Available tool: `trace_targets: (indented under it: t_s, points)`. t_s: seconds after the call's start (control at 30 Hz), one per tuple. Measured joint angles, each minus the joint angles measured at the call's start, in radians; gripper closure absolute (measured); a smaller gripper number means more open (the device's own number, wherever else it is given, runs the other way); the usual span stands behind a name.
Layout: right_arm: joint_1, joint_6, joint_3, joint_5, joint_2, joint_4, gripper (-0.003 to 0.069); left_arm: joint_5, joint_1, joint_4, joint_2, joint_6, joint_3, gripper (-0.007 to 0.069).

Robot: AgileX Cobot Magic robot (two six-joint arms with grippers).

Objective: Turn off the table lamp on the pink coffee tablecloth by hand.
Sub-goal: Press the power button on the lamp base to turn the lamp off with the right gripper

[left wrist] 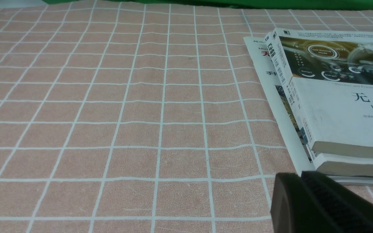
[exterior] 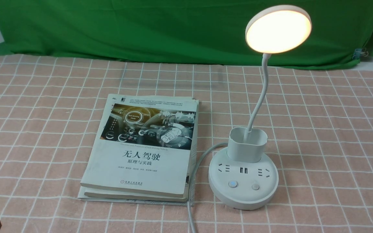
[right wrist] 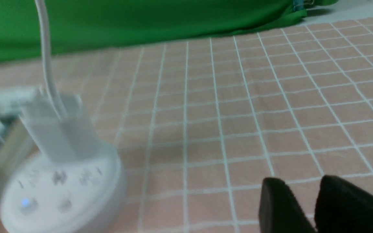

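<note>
The white table lamp (exterior: 247,145) with its flat disc head (exterior: 278,29) is lit, so nothing of your task is done yet. It stands on the pink tablecloth with white grid lines (exterior: 44,129) that covers the tabletop. Take its round base (exterior: 243,194) as your landmark: a stack of white paperback books (exterior: 141,152) lies just beside it on your left, and the grey power cable (exterior: 194,174) runs between the two.

Your right fingers (right wrist: 280,204) hang well above the cloth, well apart from the base on the side away from the books, with a narrow gap between them. Your left fingers (left wrist: 329,207) sit beyond the books from the base, well to the left of the stack's near corner. They are pressed together.

The main hazard is the wrong target. The base carries a small button glowing blue (exterior: 232,184) and a plain grey button (exterior: 255,186) close beside it, and nothing shows which one rules the light. Sockets sit just behind them, so a press landing too far back would jab a slot. Slightly parted tips could also straddle a button, so lead with one tip.

A slanted push could slide the base on the loose cloth or tip it. Coming in high risks knocking the cup-like holder or the thin bendy neck (exterior: 260,94). The right wrist view is blurred, so judge alignment from the front view.
</note>
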Motion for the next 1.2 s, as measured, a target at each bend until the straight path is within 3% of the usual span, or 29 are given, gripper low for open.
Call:
trace_targets:
  t_s: [0.13, 0.4, 0.5, 0.6, 0.87, 1.07, 1.2]
  points:
    - [0.0, 0.17, 0.0, -0.147, 0.0, 0.015, 0.042, 0.0, 0.0, 0.0, 0.0, 0.0, 0.0, 0.0618]
    - [0.0, 0.23, 0.0, -0.243, 0.0, 0.022, 0.0424, 0.0, 0.0, 0.0, 0.0, 0.0, 0.0, 0.0618]
    - [0.0, 0.237, -0.013, -0.167, 0.007, 0.023, 0.0482, 0.0, 0.0, 0.0, 0.0, 0.0, 0.0, 0.0618]
    - [0.014, 0.173, -0.143, 0.044, 0.094, 0.025, 0.0594, 0.0, 0.0, 0.0, 0.0, 0.0, 0.0, 0.0618]
    - [0.102, -0.128, -0.65, 0.679, 0.629, 0.025, 0.0615, 0.0, 0.0, 0.0, 0.0, 0.0, 0.0, 0.0618]
    - [0.165, -0.209, -0.805, 0.771, 0.997, 0.038, 0.0617, 0.0, 0.0, 0.0, 0.0, 0.0, 0.0, 0.0618]
    - [0.35, -0.21, -0.891, 0.713, 1.251, 0.034, 0.0617, 0.0, 0.0, 0.0, 0.0, 0.0, 0.0, 0.0618]
